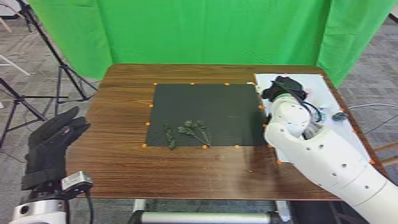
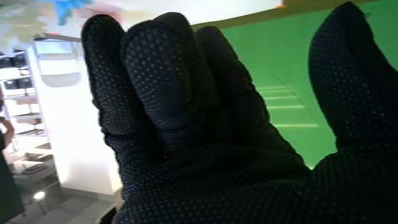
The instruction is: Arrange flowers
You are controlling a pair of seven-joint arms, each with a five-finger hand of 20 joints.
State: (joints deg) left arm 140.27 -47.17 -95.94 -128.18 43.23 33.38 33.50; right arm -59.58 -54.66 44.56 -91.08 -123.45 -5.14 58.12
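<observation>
Brown table (image 1: 115,170) | sprigs (image 1: 189,130) on mat (image 1: 202,102) | right hand (image 1: 282,89) over white sheet (image 1: 314,82)

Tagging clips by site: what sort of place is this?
Probably a robotics lab or test studio: a green backdrop hangs behind the table, a black tripod stands to its left, and the right wrist view shows shelving.

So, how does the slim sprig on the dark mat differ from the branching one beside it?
In the head view, the slim sprig has one narrow outline, while the branching sprig spreads wider, with bushy clumps. The slim sprig lies nearly straight away from the robot; the branching sprig's stems slant toward the near right. Both are green and lie flat on the near part of the dark mat.
</observation>
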